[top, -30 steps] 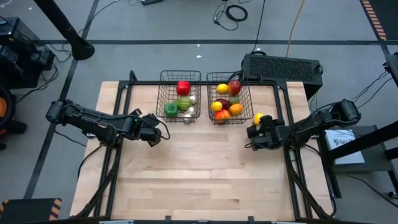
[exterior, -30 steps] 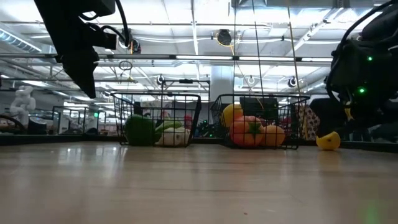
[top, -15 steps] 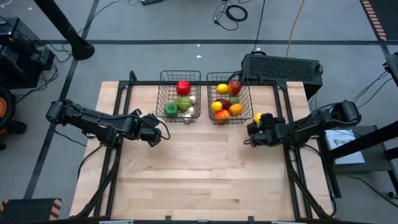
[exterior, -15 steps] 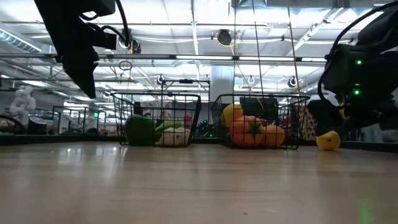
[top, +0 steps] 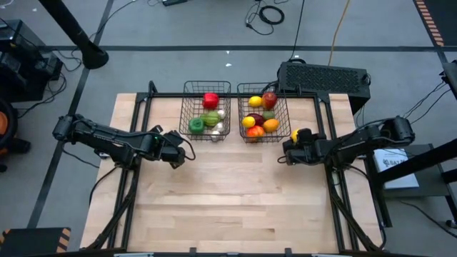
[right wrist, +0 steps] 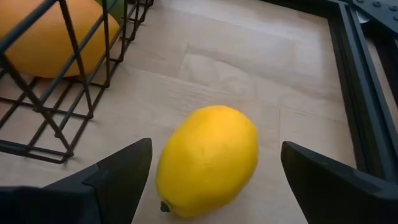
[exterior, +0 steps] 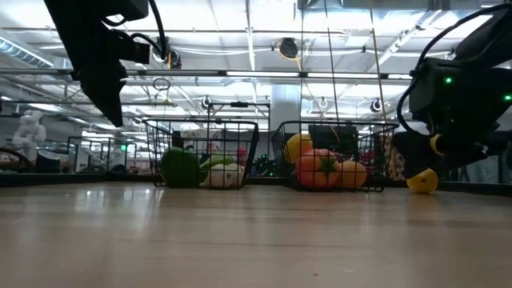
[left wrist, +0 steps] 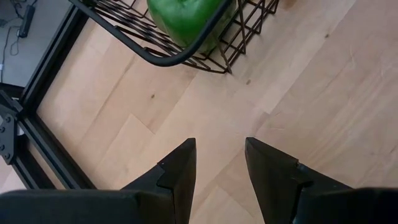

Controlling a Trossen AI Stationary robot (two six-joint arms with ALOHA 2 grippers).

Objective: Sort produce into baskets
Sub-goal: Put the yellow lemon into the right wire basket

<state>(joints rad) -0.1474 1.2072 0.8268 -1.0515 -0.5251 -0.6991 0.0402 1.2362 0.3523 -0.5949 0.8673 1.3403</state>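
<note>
Wooden table (top: 228,193), lemon (right wrist: 208,158) on its side, stem end toward right gripper (right wrist: 211,186)

Robotics lab, grey floor (top: 214,28) with cables (top: 268,14), ceiling strip lights (exterior: 240,36)

Cut off and hidden

Beyond the right gripper (right wrist: 211,180), basket (right wrist: 68,93) and orange (right wrist: 56,37) are running off-frame.

Wooden table (top: 228,200), black box (top: 325,77)
</note>
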